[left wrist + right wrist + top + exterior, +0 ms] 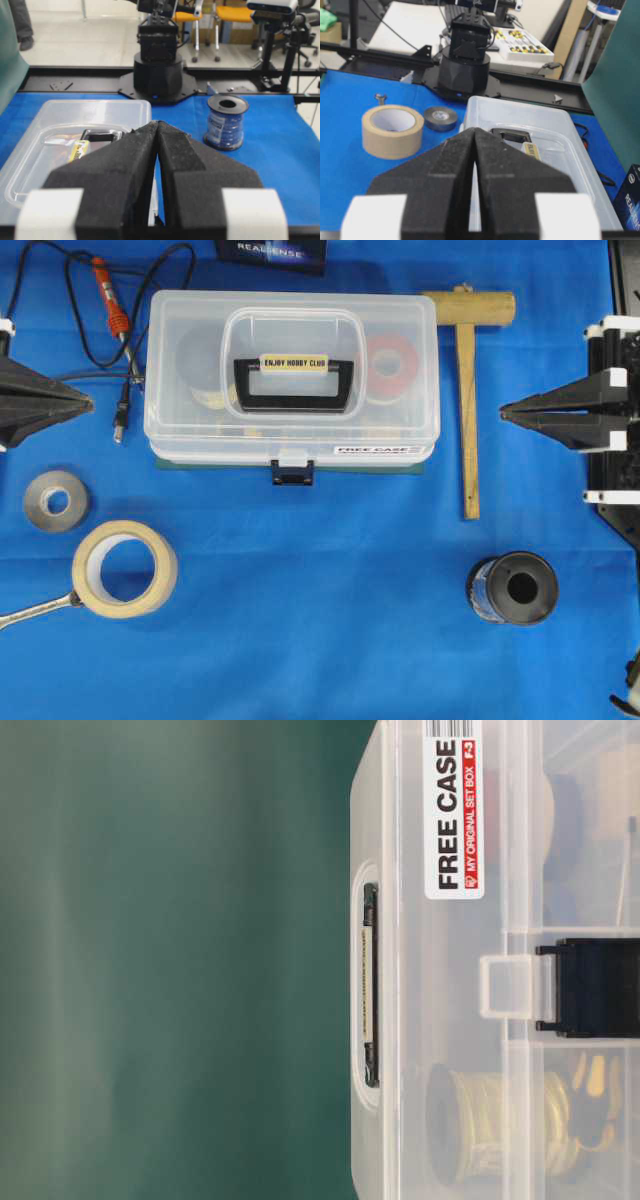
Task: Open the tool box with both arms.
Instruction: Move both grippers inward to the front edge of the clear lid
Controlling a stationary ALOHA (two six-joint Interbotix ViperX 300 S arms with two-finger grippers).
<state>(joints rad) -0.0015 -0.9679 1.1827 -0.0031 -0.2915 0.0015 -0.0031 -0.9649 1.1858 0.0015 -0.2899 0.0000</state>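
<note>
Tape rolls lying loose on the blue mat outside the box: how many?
2, both left of the tool box in the overhead view: a grey roll and, just below it, a wider beige masking-tape roll. More rolls may sit inside the box, unclear through the lid.

Closed tool box (290,380) between left gripper (88,398) and right gripper (504,412), both well apart.

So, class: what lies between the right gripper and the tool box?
Overhead, a wooden mallet lies between the right gripper and the tool box.
</note>
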